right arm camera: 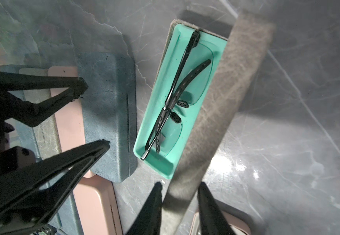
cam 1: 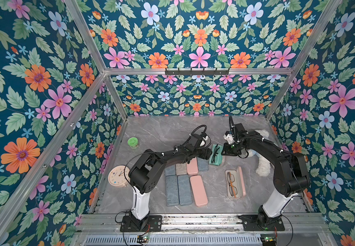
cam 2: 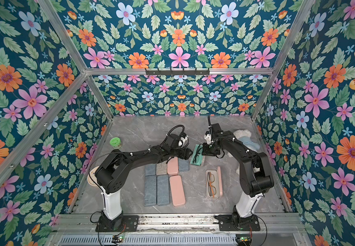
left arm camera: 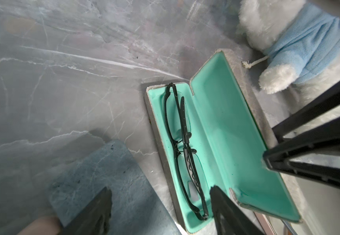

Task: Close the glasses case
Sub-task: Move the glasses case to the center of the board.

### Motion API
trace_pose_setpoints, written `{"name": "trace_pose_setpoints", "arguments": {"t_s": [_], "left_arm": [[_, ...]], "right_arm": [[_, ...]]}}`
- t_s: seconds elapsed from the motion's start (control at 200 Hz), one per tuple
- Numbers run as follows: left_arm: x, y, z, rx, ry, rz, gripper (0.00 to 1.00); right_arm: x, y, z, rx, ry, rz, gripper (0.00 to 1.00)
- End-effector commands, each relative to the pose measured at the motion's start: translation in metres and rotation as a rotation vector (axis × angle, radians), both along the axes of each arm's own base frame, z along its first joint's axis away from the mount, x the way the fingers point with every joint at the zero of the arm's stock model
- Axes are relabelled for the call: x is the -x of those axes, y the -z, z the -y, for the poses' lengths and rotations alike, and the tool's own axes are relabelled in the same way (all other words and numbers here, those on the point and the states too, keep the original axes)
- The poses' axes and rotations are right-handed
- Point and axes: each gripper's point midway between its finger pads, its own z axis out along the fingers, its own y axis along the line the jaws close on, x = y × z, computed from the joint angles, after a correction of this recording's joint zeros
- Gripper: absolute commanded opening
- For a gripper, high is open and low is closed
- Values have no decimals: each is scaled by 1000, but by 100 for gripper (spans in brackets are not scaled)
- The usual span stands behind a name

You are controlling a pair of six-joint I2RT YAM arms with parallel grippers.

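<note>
The glasses case lies open mid-table, grey outside with a mint lining. Black glasses lie in its base. The lid stands raised and tilted. My right gripper is shut on the lid's free edge, one finger on each face. My left gripper hovers open at the base's other long side. One of its fingers is over a blue case, the other over the near end of the base.
A second open case, pink, holds brown glasses at front right. Closed blue and pink cases lie in rows beside the left arm; one blue case nearly touches the mint base. A plush toy, clock and green jar lie around.
</note>
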Motion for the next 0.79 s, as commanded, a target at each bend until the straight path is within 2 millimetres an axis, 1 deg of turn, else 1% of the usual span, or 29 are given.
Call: {"name": "trace_pose_setpoints", "arguments": {"t_s": [0.0,0.29,0.525,0.58,0.79], "left_arm": [[-4,-6,-1,6,-8,21,78],[-4,-5,-2,5,-13,20,78],[-5,-6,-2,8,-14,19,77],[-4,-6,-2,8,-13,19,77],[-4,-7,-2,10,-13,20,77]], "right_arm": [[6,-5,-2,-2,-32,-3,32],[14,-13,-3,13,-61,1,32],[18,-15,-1,34,-66,-6,32],[16,-15,0,39,-62,-4,34],[9,-19,8,79,-13,9,47]]}}
